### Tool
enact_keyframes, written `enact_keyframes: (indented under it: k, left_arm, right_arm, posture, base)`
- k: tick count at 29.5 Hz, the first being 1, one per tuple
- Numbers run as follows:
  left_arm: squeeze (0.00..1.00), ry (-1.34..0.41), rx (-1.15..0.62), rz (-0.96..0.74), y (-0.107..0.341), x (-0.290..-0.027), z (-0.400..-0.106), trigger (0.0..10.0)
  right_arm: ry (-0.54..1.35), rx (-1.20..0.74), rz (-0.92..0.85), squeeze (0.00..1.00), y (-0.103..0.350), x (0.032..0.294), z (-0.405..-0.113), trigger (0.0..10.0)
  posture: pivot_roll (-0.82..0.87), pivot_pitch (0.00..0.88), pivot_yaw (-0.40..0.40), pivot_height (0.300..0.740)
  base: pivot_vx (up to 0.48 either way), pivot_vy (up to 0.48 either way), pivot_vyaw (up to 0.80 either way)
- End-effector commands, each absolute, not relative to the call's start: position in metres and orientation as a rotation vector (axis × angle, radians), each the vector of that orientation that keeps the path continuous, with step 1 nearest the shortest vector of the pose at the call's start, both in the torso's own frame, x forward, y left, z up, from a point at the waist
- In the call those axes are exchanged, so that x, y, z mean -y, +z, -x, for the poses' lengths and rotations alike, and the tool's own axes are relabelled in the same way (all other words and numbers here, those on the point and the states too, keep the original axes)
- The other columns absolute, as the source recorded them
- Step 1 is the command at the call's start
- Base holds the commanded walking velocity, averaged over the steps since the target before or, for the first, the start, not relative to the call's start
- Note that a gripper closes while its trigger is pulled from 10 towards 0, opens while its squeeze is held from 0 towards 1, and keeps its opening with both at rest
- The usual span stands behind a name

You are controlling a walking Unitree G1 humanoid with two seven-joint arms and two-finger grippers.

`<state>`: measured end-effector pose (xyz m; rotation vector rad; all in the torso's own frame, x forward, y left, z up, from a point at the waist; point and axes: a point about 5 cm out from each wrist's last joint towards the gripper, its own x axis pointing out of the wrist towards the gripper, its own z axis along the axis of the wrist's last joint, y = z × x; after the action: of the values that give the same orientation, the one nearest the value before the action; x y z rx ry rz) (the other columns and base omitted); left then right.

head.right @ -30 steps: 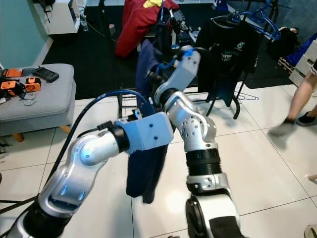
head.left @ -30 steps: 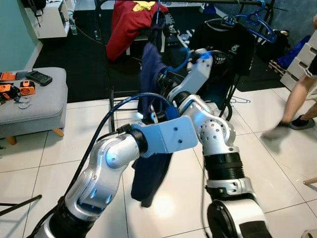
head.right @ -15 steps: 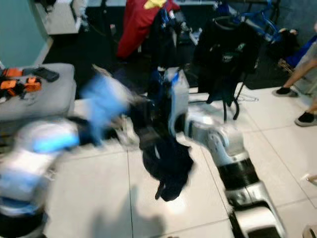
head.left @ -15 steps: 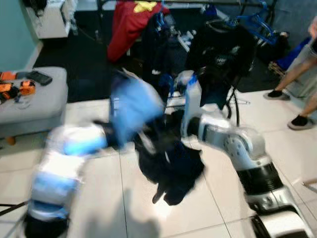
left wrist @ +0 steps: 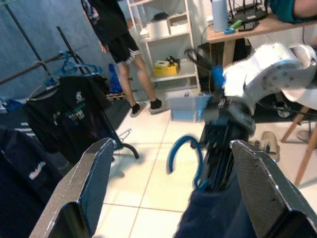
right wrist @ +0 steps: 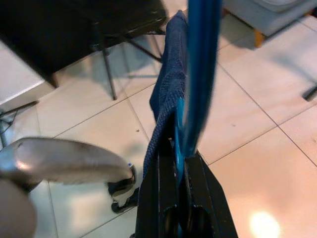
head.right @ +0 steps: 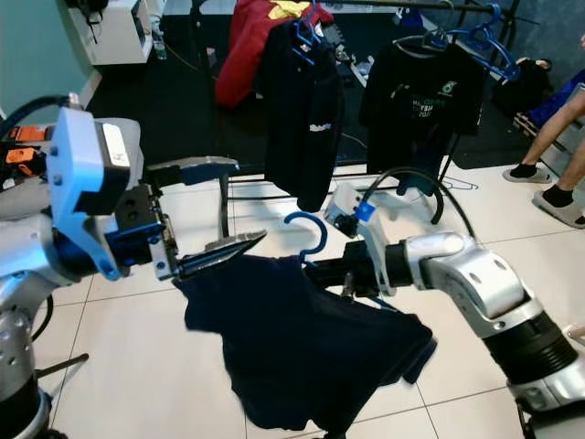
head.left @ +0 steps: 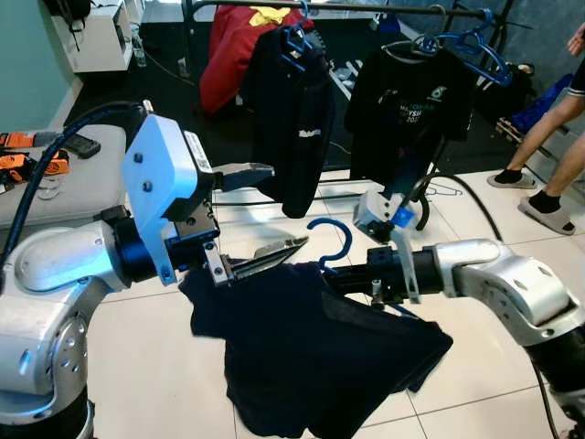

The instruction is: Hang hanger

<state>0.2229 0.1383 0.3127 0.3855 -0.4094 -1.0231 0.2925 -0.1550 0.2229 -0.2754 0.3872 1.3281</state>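
On the far left a grey padded bench (head.left: pixel 87 183) stands on the white tile floor (head.left: pixel 475 265), with orange gear and a dark handset lying at its left end.

The left gripper (head.left: pixel 256 215) is held out in front of the robot with its two fingers spread wide apart. One finger points up and to the right, the other runs lower, and the tip of that lower finger is in the air just above a dark navy shirt (head.left: pixel 311 357). From the left wrist camera the two fingers (left wrist: pixel 91 173) frame the scene with nothing between them; the blue hanger (left wrist: pixel 185 156) sits ahead of them, apart from both.

The shirt droops in mid-air between the two arms, hanging from the hanger in the right gripper alone and sagging well down towards the floor. The hanger's curved blue hook (head.left: pixel 331 240) stands up out of the shirt's collar, free of any rail.

The right gripper (head.left: pixel 352 279) reaches in from the right and is clamped on the hanger just beside the collar; its wrist camera shows the black fingers pinched tight on the blue plastic with shirt cloth beside it.

Behind, a clothes rail (head.left: pixel 366 7) carries a dark top (head.left: pixel 292 119) and a black printed T-shirt (head.left: pixel 411 110) with blue hangers above it; a red garment lies over a chair behind the rail.

On the far right a person's legs (head.left: pixel 548 155) stand at the edge of the tiles.
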Motion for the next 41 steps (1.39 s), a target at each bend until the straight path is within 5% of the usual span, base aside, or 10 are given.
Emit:
enact_keyframes:
  k: [1, 13, 15, 31, 41]
  left_arm:
    - [1.00, -1.039, 0.376, -0.393, 0.310, -0.144, -0.220, 10.0]
    - [1.00, -1.226, 0.252, -0.362, 0.300, -0.146, -0.210, 10.0]
    - [0.00, -1.282, 0.207, -0.367, 0.295, -0.144, -0.204, 10.0]
    - [0.00, -1.268, 0.105, -0.447, 0.279, -0.140, -0.203, 10.0]
    - [0.00, -1.124, 0.005, -0.514, 0.268, -0.170, -0.213, 10.0]
  right_arm:
    - [1.427, -0.332, 0.316, 0.00, 0.239, 0.161, -0.284, 10.0]
    - [1.605, -0.299, 0.483, 0.00, 0.280, 0.202, -0.276, 10.0]
    - [1.635, -0.254, 0.470, 0.00, 0.290, 0.202, -0.273, 10.0]
    - [1.727, -0.096, 0.459, 0.00, 0.317, 0.193, -0.267, 10.0]
    - [1.705, 0.006, 0.435, 0.00, 0.343, 0.204, -0.262, 10.0]
  posture:
    - [-0.08, 0.121, -0.030, 0.740]
    - [-0.09, 0.121, -0.023, 0.740]
    - [-0.09, 0.122, -0.020, 0.740]
    - [-0.08, 0.118, -0.023, 0.740]
    - [-0.09, 0.121, -0.025, 0.740]
  base:
    - [0.000, 0.000, 0.00]
    - [0.000, 0.000, 0.00]
    - [0.000, 0.000, 0.00]
    - [0.000, 0.000, 0.00]
    - [0.000, 0.000, 0.00]
